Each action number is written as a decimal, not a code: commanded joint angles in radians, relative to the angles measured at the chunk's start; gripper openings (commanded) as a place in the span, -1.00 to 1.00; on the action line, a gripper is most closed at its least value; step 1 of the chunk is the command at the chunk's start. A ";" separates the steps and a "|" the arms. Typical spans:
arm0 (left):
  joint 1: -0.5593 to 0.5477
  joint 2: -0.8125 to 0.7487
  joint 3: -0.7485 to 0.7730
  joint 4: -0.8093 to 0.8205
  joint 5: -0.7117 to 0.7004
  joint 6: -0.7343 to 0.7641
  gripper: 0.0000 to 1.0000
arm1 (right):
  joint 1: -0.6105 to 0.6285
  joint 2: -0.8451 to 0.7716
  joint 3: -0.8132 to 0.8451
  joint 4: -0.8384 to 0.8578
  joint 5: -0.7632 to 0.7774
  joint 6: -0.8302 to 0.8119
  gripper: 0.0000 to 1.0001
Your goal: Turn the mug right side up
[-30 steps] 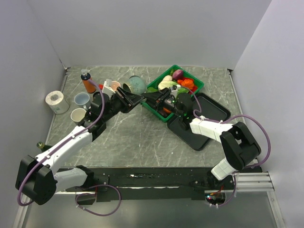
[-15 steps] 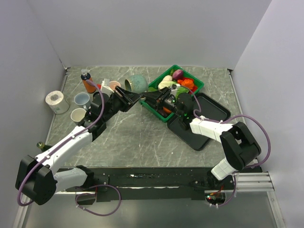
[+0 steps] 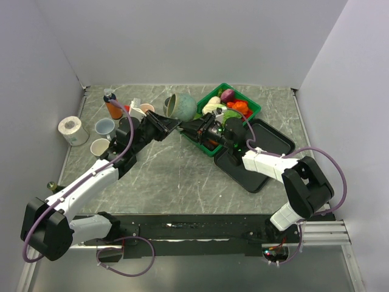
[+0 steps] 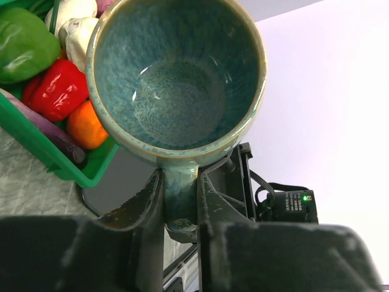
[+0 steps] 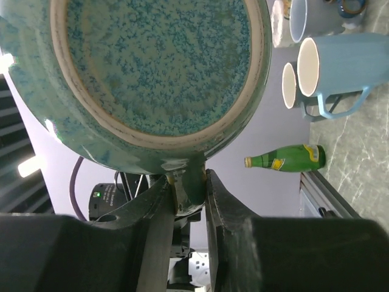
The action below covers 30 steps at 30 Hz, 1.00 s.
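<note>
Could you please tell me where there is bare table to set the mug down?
For the mug, the widest bare patch on the table lies between the left arm, the black tray and the near edge. A smaller strip lies behind the tray, at the back right. Crowded: the cups and orange bottle at back left, and the full green basket.

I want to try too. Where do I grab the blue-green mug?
By its handle, coming from the near side. The mug is tipped sideways; its round body looks too wide for fingers, but the thin handle sticks out toward the arms. Left gripper and right gripper pinch it there.
</note>
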 commanded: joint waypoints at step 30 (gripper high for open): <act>0.007 -0.030 0.031 -0.045 -0.110 0.198 -0.98 | -0.017 -0.137 0.175 -0.645 -0.064 -0.350 -0.07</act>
